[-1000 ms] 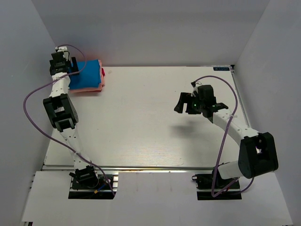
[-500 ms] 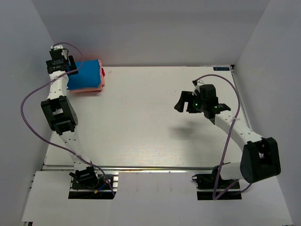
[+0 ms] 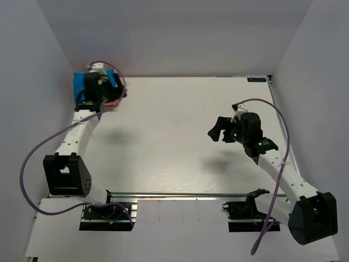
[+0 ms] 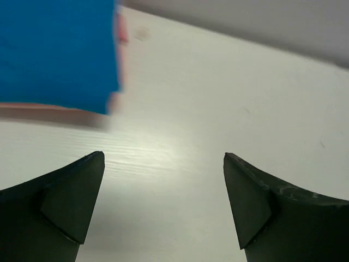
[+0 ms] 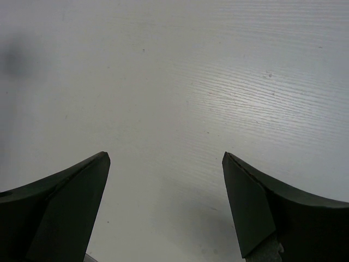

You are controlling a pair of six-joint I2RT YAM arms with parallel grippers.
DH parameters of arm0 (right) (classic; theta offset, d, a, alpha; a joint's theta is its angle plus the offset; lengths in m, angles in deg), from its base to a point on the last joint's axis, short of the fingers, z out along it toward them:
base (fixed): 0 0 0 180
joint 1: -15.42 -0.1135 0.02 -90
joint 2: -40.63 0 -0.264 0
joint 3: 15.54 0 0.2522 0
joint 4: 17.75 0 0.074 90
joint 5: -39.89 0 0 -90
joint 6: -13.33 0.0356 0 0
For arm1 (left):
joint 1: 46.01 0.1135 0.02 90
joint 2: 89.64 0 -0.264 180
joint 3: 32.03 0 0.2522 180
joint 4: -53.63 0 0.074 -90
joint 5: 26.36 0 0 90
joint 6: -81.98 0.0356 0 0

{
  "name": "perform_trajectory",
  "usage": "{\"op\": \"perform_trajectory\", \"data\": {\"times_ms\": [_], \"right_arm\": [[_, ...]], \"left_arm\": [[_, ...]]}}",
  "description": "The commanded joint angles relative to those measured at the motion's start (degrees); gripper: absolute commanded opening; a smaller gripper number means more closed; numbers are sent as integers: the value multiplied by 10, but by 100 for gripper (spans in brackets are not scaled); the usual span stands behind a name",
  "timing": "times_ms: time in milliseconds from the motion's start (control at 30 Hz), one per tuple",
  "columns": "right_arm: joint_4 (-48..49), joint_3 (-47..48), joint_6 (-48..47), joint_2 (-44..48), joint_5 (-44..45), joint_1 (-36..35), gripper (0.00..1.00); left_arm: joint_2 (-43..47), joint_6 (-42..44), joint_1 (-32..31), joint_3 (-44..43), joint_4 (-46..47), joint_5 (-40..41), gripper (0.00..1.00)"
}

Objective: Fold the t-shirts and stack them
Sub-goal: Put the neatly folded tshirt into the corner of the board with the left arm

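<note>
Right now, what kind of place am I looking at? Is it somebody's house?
Probably not a house; it looks like a robot test booth. Plain white walls box in a white table, and a cabled left arm and right arm are bolted at its near edge.

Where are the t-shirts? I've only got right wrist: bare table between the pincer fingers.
Observer: Far-left corner of the table. The blue t-shirt lies on top of the salmon-pink t-shirt.
Operator: Left pincer holding either?
Observer: No. The left pincer is open with only table between its fingers; the stack is ahead of it, apart.
Operator: Where's my arm relative to that?
Observer: The right pincer hovers open over the table's right half, far from the stack.
</note>
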Motion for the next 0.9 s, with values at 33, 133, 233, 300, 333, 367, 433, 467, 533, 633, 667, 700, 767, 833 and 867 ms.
{"op": "perform_trajectory", "data": {"times_ms": [33, 133, 233, 300, 333, 367, 433, 467, 533, 633, 667, 700, 767, 833, 867], "right_arm": [[4, -28, -1, 56, 23, -1, 90], [5, -50, 7, 78, 19, 0, 90], [-8, -63, 11, 87, 16, -1, 90], [-18, -70, 16, 96, 30, 0, 90], [-22, -72, 17, 98, 34, -1, 90], [-22, -75, 18, 105, 38, -1, 90], [-22, -86, 26, 108, 45, 1, 90], [-20, -90, 26, 115, 43, -2, 90], [-15, -100, 29, 122, 43, -2, 90], [-16, -106, 33, 133, 45, -1, 90], [-12, -108, 33, 135, 45, -1, 90], [-13, -109, 32, 142, 44, 0, 90], [-9, -113, 28, 146, 41, -1, 90], [-3, -121, 24, 157, 41, -1, 90], [-1, -122, 26, 159, 42, -2, 90]], "left_arm": [[55, -25, -132, 83, 32, 15, 100], [69, -31, -223, 154, 55, 15, 100], [84, -47, -312, 218, 83, 25, 100], [84, -55, -357, 240, 98, 25, 100], [84, -61, -370, 253, 98, 26, 100], [91, -66, -382, 259, 98, 32, 100], [102, -66, -410, 272, 106, 32, 100], [109, -66, -417, 279, 106, 47, 100], [142, -66, -435, 290, 106, 72, 100], [183, -66, -448, 304, 106, 97, 100], [191, -66, -448, 310, 106, 97, 100], [197, -66, -454, 315, 111, 97, 100], [209, -66, -454, 315, 111, 97, 100], [209, -61, -460, 315, 102, 102, 100], [209, -61, -460, 309, 102, 109, 100]]}}
